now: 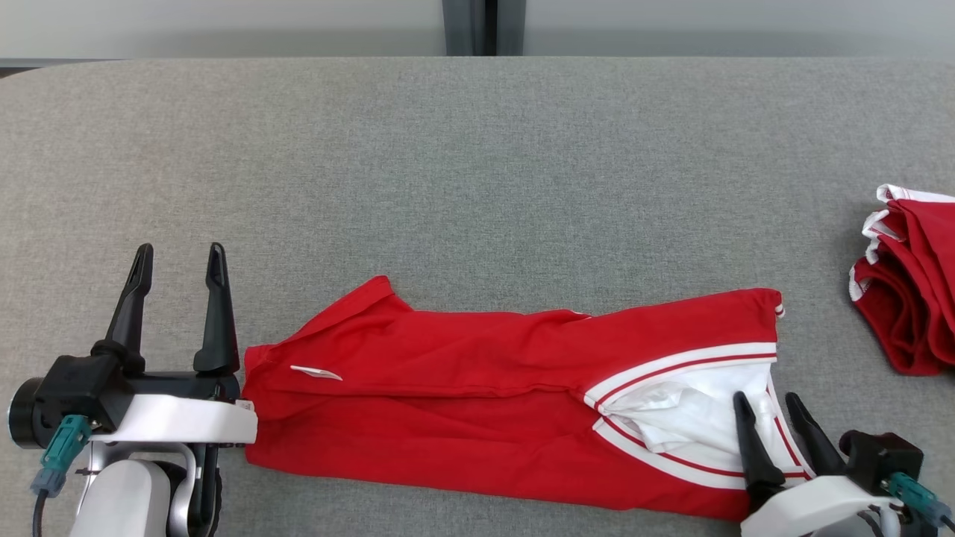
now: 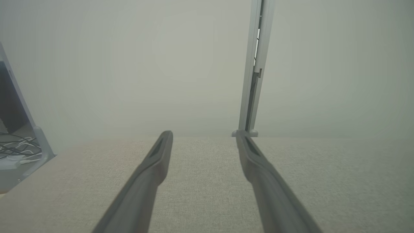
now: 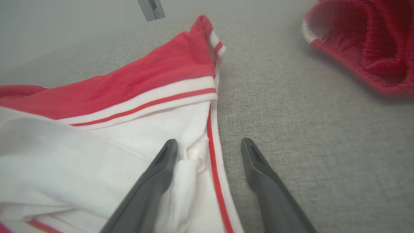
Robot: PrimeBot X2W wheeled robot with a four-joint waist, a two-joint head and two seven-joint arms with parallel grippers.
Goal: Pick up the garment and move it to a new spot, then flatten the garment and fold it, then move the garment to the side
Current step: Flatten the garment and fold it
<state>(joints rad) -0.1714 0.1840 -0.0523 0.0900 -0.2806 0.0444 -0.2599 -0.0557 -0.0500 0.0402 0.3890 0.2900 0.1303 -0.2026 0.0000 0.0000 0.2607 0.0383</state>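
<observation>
The garment [image 1: 477, 388] is a bright red jersey lying as a long folded band across the near part of the grey table [image 1: 477, 149]. A small white tag [image 1: 316, 372] shows near its left end, and the white sleeve panel [image 1: 671, 410] with red-white striped trim lies at its right end. No lettering shows. My left gripper [image 1: 180, 250] stands open just left of the garment's left edge, over bare table, with nothing between its fingers [image 2: 155, 168]. My right gripper [image 1: 766, 399] is open over the sleeve's right edge [image 3: 145, 81]; one finger [image 3: 161, 171] lies over white cloth, the other over the table.
A second red garment with white trim [image 1: 914, 291] lies bunched at the table's right edge, also in the right wrist view [image 3: 365, 42]. A grey post [image 1: 483, 26] stands behind the far edge. Cables [image 2: 16, 149] lie beyond the table's left corner.
</observation>
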